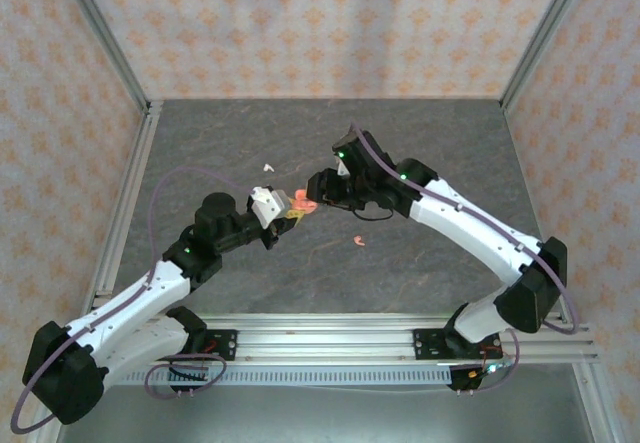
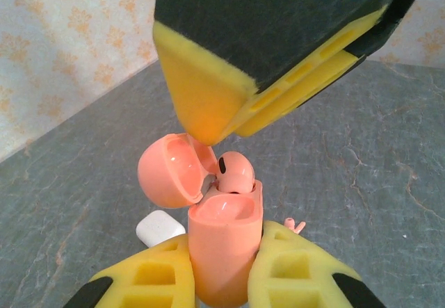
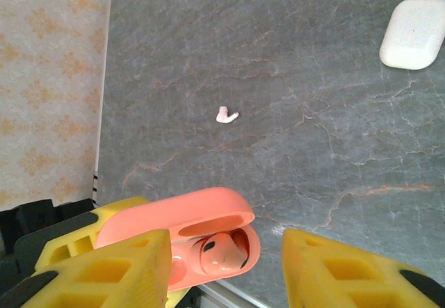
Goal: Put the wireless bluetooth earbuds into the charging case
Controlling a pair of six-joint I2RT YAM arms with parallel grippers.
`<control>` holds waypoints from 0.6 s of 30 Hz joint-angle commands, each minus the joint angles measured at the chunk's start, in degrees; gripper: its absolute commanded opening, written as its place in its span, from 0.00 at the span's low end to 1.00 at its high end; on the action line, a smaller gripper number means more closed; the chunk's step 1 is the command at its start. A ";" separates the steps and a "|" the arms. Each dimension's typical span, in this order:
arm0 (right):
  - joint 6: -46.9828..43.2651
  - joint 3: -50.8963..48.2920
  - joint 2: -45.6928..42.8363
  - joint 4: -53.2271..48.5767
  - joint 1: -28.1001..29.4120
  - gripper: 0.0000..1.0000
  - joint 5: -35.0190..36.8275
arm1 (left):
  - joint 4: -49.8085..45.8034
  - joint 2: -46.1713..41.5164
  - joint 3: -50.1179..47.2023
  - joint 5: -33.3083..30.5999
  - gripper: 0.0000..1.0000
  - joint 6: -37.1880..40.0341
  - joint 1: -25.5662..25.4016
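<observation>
My left gripper (image 2: 224,242) is shut on the body of a coral-pink charging case (image 2: 224,252) and holds it upright above the table. Its lid (image 2: 170,172) is swung open. One coral earbud (image 2: 234,172) sits in the far slot, its head sticking up; the near slot is bare. My right gripper (image 3: 226,242) is open just above the case (image 3: 177,217), its fingers (image 3: 104,273) wide on either side of the seated earbud (image 3: 222,252) and not touching it. In the top view the two grippers meet at the case (image 1: 303,201). A second coral earbud (image 1: 357,240) lies loose on the table.
A closed white case (image 2: 160,228) lies on the table behind my left fingers, and shows far off in the right wrist view (image 3: 414,33). A pale loose earbud (image 3: 227,115) lies on the grey slab. A white earbud (image 1: 268,167) rests further back. Patterned walls enclose the table.
</observation>
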 commanded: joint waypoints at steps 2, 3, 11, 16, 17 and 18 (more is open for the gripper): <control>1.01 -4.38 -5.65 7.08 0.36 0.46 3.31 | 3.07 0.66 1.49 0.18 0.00 -1.47 0.61; 1.15 -4.77 -6.02 7.45 0.41 0.46 3.59 | 3.24 0.71 1.49 0.20 0.00 -1.82 0.62; 0.35 -6.20 -4.63 7.37 0.56 0.46 1.48 | 3.61 0.95 1.76 0.18 0.00 -2.73 0.61; -0.47 -6.59 -3.14 6.82 0.76 0.45 0.57 | 3.62 0.71 1.70 0.26 0.00 -3.01 0.62; -0.52 -6.71 -3.03 6.86 0.85 0.45 0.54 | 3.52 0.58 1.69 0.20 0.00 -3.02 0.62; -0.56 -6.72 -2.75 6.82 0.93 0.46 0.48 | 3.51 0.53 1.62 0.18 0.00 -3.07 0.61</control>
